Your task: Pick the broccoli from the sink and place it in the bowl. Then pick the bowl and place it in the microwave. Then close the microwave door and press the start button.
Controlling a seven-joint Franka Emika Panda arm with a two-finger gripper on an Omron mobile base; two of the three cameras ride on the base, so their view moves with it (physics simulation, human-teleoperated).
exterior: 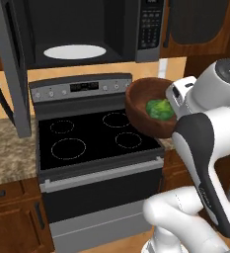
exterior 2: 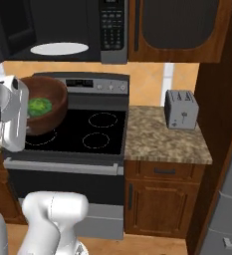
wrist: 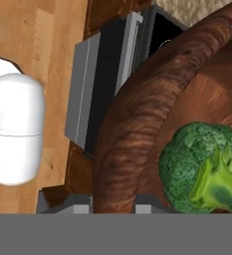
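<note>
Glossy white arm (exterior: 205, 123) — dark joint bands

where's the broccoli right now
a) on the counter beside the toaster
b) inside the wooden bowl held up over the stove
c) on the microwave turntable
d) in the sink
b, the broccoli sits inside the wooden bowl, which is lifted above the stove at the arm's end, below the open microwave whose white turntable is bare.
</note>
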